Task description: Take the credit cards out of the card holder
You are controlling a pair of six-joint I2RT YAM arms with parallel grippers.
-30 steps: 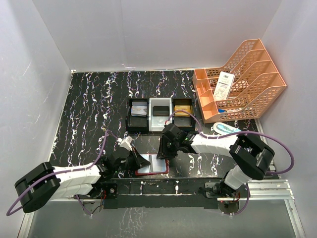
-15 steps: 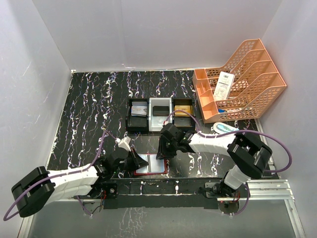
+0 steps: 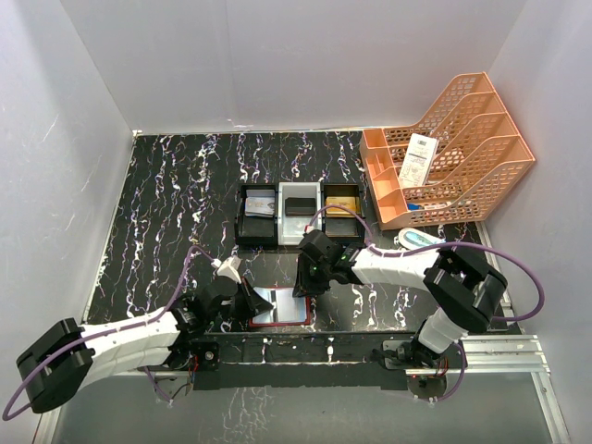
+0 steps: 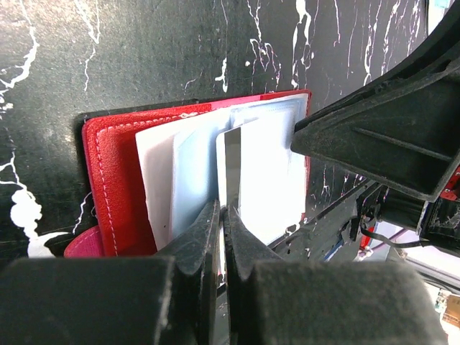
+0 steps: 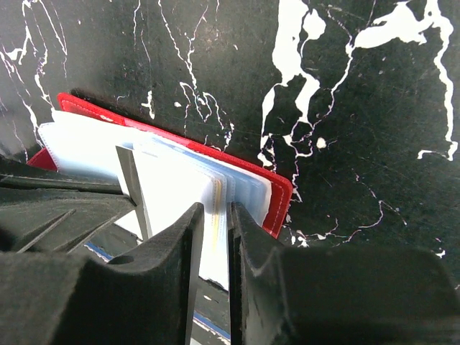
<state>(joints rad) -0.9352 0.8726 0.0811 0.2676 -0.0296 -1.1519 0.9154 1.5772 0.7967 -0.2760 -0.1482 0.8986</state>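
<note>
**Card pull under way, far from done**

Seeing card holder [image 3: 280,311] lying open on worktop [image 3: 166,203], lower centre of top view, between the arms. Pinching one card [image 4: 232,162] edge-on with left gripper [image 4: 224,223], clenched tight; looks only partly out of its pocket. Clamping right gripper [image 5: 214,215] on the card holder's sleeve end, probably to anchor it. Counting several pale cards [image 4: 187,172] tucked inside. Noting flat items in tray [image 3: 280,228] just above, possibly cards already out. Leaves most of the job.
</note>
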